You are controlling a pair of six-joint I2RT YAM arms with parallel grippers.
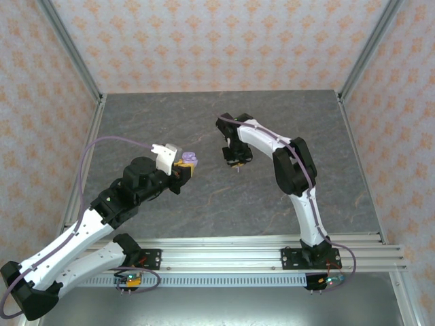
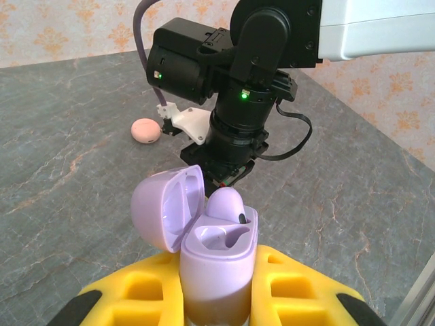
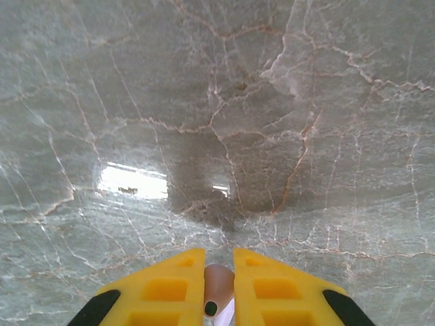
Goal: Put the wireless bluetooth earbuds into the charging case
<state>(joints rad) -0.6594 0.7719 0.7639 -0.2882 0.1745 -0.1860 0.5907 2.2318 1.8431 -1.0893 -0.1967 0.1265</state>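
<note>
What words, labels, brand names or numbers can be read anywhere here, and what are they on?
None: no readable word, number or logo anywhere.
The lilac charging case in the left hand: blank.
The pale pink earbud in the right hand: blank.
The black arm housing shows a green light, no lettering.

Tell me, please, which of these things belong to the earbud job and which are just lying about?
In the job: open lilac charging case, lilac earbud seated in it, pale pink earbud in the right gripper.
Lying about: pink disc on the table.
</note>
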